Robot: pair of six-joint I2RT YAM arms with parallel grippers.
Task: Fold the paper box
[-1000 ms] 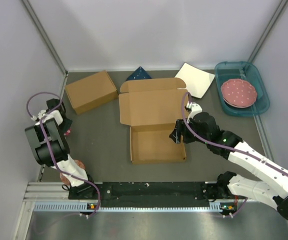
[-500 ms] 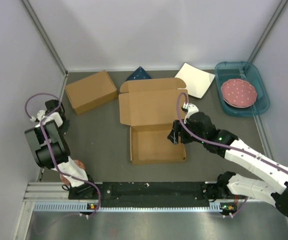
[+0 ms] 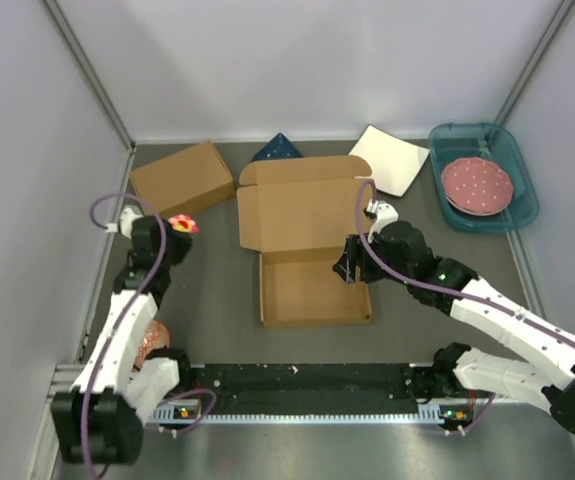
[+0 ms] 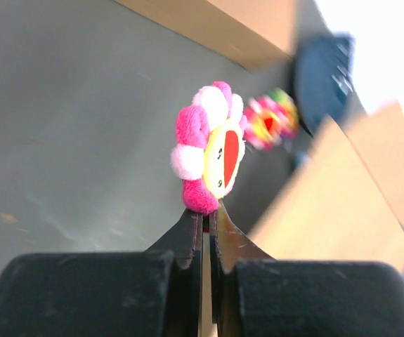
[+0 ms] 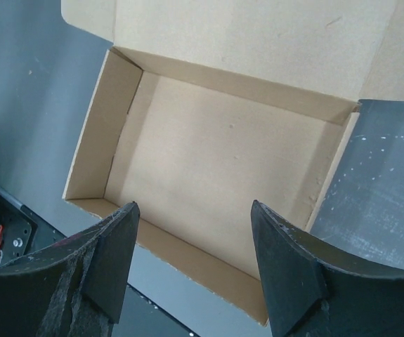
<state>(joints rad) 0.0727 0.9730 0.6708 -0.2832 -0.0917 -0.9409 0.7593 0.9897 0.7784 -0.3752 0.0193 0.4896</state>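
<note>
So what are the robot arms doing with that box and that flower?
The left hand is shut on a pink plush flower, pinching it by its edge. The right hand hangs open over the box. The box's walls are folded up, but its lid lies flat open.

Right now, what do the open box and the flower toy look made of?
The box looks like matte brown cardboard: creases and folded flaps. The flower toy is likely plush fabric: fuzzy pink and white petals, smoother yellow face.
</note>
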